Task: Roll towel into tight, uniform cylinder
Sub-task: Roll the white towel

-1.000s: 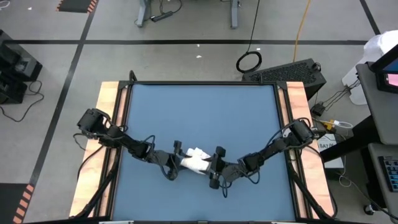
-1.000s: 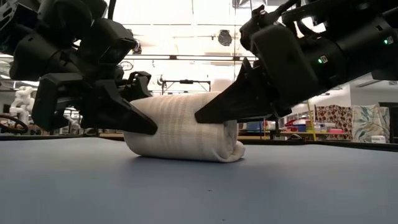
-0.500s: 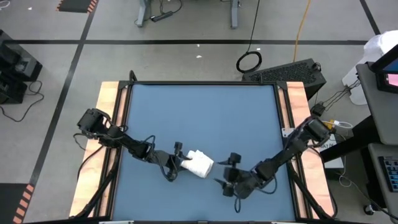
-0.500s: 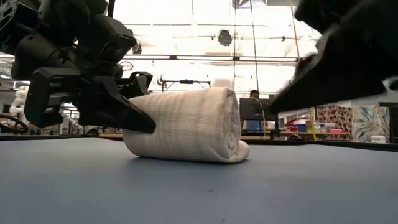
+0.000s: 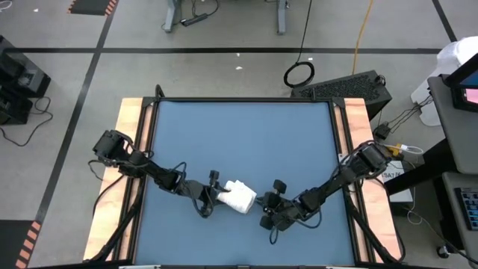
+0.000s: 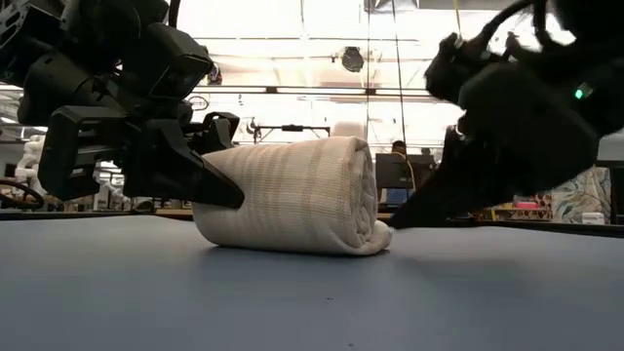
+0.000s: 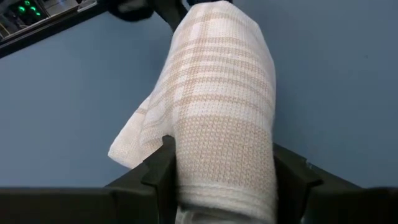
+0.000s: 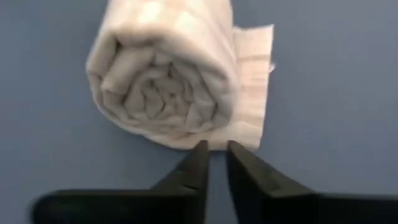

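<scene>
Rolled towel (image 8: pixel 165 81) lies end-on on blue table (image 8: pixel 329 93); nearly closed right gripper (image 8: pixel 214 152) just beside its loose flap

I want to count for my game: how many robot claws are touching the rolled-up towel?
1. The left claw grips one end of the towel. The right claw points at the other end, nearly shut, just short of it.

Bright ceiling light is flooding the room behind the left gripper (image 6: pixel 210 185) in the low view, washing out the background and turning both arms into near silhouettes. The right gripper (image 6: pixel 409 213) is smearing with motion blur there. The towel (image 6: pixel 292 195) is casting a soft, short shadow on the table (image 6: pixel 292 302) just beneath it. In the right wrist view the towel's rolled end, just ahead of the fingertips (image 8: pixel 199 158), is looking soft and out of focus.
</scene>
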You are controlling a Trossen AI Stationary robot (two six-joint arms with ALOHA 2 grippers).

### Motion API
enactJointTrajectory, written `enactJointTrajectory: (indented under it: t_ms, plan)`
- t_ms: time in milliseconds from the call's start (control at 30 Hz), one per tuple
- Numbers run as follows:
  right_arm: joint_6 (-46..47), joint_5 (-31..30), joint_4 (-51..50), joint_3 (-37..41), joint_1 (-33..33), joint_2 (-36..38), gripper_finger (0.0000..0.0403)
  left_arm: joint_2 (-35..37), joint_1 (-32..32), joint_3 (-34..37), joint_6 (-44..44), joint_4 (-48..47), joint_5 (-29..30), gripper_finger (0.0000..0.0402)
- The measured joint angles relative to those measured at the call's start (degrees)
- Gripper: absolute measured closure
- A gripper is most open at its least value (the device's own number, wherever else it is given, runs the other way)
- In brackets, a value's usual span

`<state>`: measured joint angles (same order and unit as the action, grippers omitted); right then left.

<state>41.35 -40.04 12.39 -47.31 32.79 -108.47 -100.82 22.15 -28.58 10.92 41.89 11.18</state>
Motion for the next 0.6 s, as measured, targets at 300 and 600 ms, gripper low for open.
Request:
enactJointTrajectory:
  t_ms: [300, 600]
  plan:
    - [-0.2, 4.1, 1.2, -0.1, -3.7, -2.2, 0.0381, 0.0, 0.0, 0.0, -0.4, 0.0, 0.0, 0.0225]
    - [-4.3, 7.1, 1.7, -0.1, -6.6, -2.2, 0.0401, 1.2, 0.0, 0.1, -1.4, 0.2, 0.0, 0.0225]
